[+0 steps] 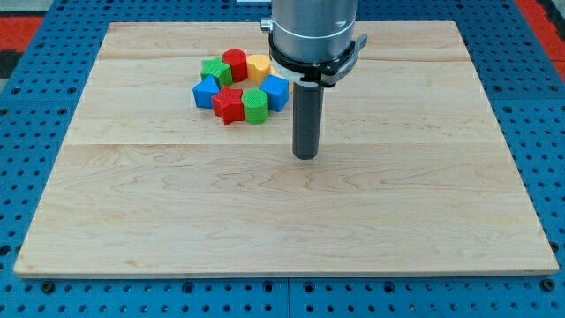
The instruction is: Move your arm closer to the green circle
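Observation:
The green circle (255, 105) is a round green block at the lower right of a tight cluster near the view's top, left of centre. My tip (305, 156) rests on the board to the right of it and a little lower in the view, apart from it. Around the green circle sit a red star-shaped block (229, 105) on its left, a blue block (275, 91) on its right, a yellow block (258, 66) and a red cylinder (235, 64) above, a green block (214, 71) at the upper left, and a blue block (207, 93) at the far left.
The blocks lie on a light wooden board (282, 221) set on a blue perforated table (35, 132). The arm's grey body (313, 31) hangs over the board's top middle, just right of the cluster.

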Robot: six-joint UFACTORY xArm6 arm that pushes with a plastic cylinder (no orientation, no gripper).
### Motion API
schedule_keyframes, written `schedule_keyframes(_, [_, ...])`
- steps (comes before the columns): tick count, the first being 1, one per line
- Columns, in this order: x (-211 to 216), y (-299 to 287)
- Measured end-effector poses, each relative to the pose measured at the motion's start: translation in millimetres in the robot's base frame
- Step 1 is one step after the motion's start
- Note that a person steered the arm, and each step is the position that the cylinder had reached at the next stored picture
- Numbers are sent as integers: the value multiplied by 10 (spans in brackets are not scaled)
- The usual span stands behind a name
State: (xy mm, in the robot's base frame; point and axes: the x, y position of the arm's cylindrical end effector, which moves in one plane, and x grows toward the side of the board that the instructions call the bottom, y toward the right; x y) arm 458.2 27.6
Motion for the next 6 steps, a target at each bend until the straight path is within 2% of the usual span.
schedule_keyframes(1, [-3, 169])
schedule_keyframes(3, [-224, -41])
schedule_keyframes(5, [-283, -446])
schedule_keyframes(6, [-273, -830])
